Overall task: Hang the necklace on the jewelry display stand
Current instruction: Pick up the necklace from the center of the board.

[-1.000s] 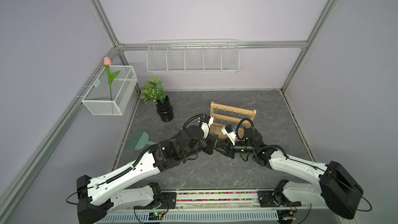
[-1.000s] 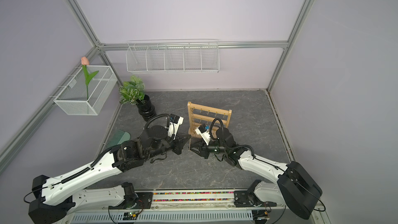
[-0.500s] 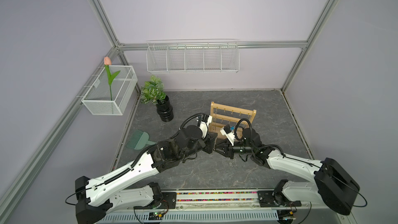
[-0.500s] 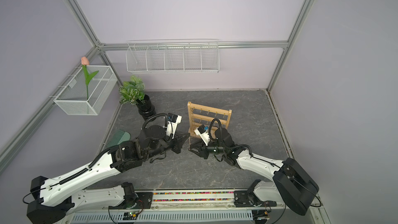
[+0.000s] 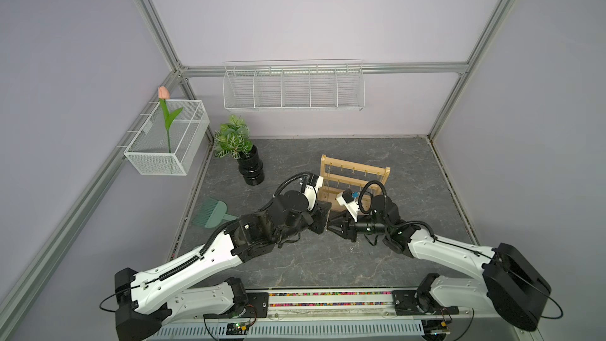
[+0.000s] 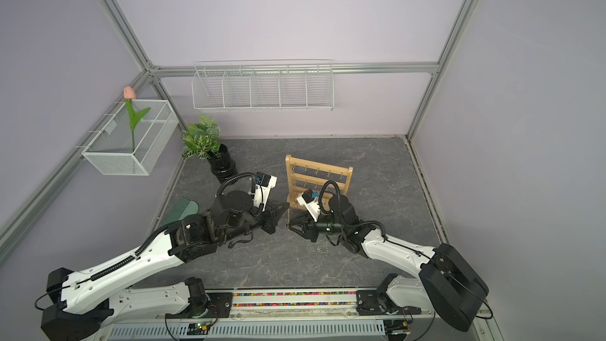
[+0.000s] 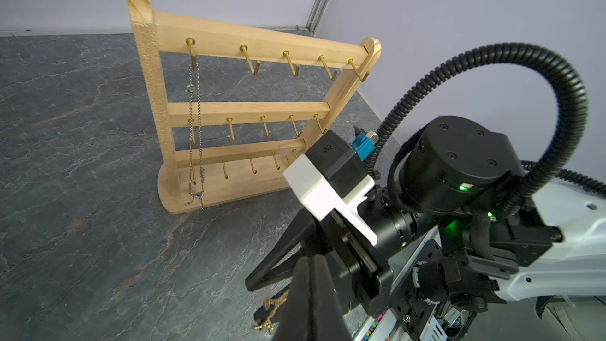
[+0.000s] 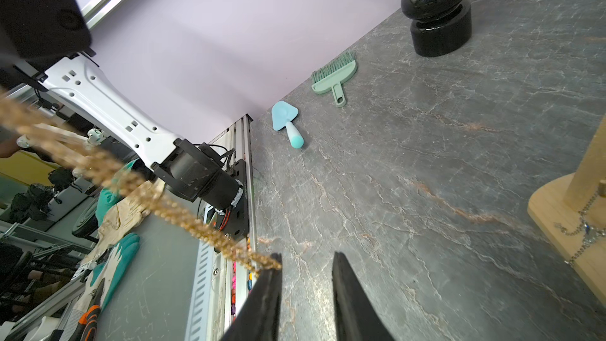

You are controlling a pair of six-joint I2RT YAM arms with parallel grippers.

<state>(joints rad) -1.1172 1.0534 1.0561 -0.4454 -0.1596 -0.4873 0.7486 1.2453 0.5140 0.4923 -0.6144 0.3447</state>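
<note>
The left gripper [image 7: 310, 260] has its fingers pressed together on the thin gold chain necklace [image 7: 272, 310], which dangles beneath them. The right gripper [image 8: 306, 257] faces it tip to tip with fingers parted; the chain reaches one fingertip [image 8: 275, 265]. The light wooden jewelry display stand [image 7: 249, 113] stands on the grey stone-pattern tabletop [image 7: 82, 224] just behind both grippers. A silver chain necklace [image 7: 195, 119] hangs from the end hook of its top crossbar.

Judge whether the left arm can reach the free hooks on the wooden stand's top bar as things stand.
Probably yes. The left tool, shut on the gold necklace, sits close to the stand, and the top bar's free hooks show unblocked in its wrist view. The right arm crowds only the lower corner.
</note>
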